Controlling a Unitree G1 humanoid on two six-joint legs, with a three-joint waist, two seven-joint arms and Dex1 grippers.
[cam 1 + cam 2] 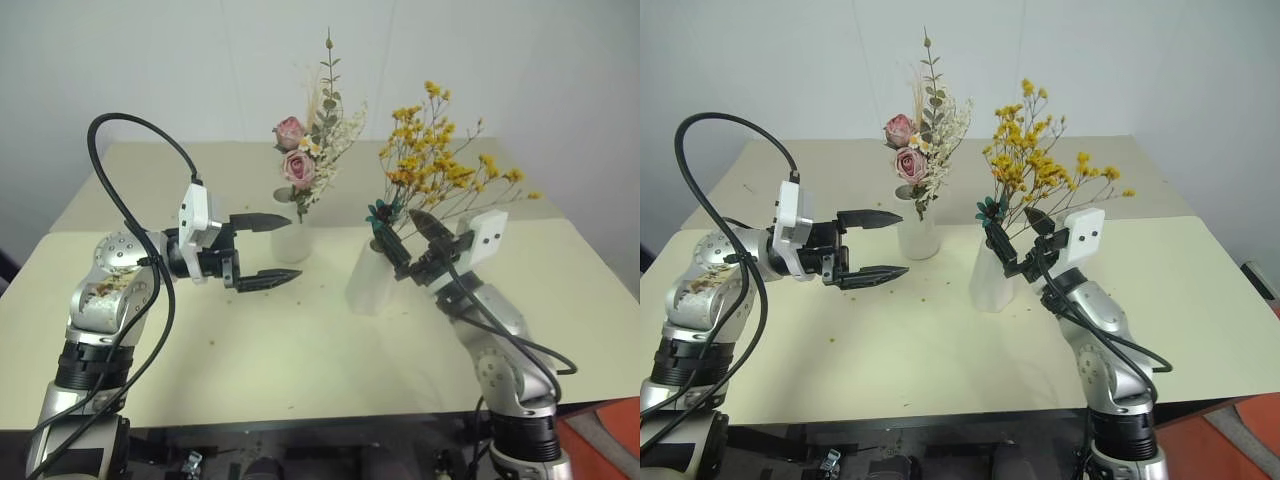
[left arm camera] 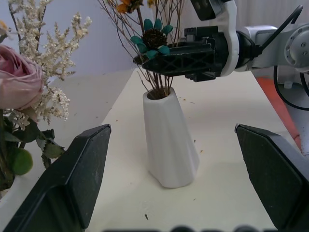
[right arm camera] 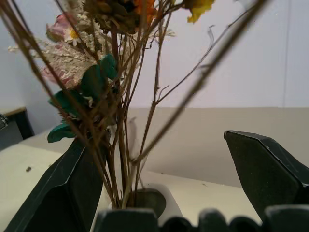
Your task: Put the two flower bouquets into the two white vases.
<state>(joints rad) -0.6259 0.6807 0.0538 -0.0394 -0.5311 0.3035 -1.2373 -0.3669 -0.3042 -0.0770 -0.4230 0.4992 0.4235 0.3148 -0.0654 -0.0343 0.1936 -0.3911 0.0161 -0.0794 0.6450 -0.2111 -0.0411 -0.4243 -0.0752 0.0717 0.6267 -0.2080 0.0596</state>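
Two white vases stand on the cream table point(image 1: 250, 350). The rear vase point(image 1: 290, 242) holds the dusty-pink rose bouquet point(image 1: 305, 150). The nearer vase point(image 1: 368, 285) holds the yellow-orange bouquet point(image 1: 435, 150), its thin stems point(image 3: 123, 159) running down into the mouth point(image 3: 145, 198). My right gripper point(image 1: 398, 228) is open just above that mouth. The stems pass between its fingers, close to one finger point(image 3: 72, 188). My left gripper point(image 1: 293, 246) is open and empty, pointing across toward the vases, just left of the rear vase. In the left wrist view the nearer vase point(image 2: 169, 145) stands between the fingers, farther off.
A white wall rises behind the table. A black cable point(image 1: 130, 190) loops over my left arm. Something orange-red point(image 1: 600, 440) lies on the floor past the table's near right corner. Small crumbs dot the tabletop in front of the vases.
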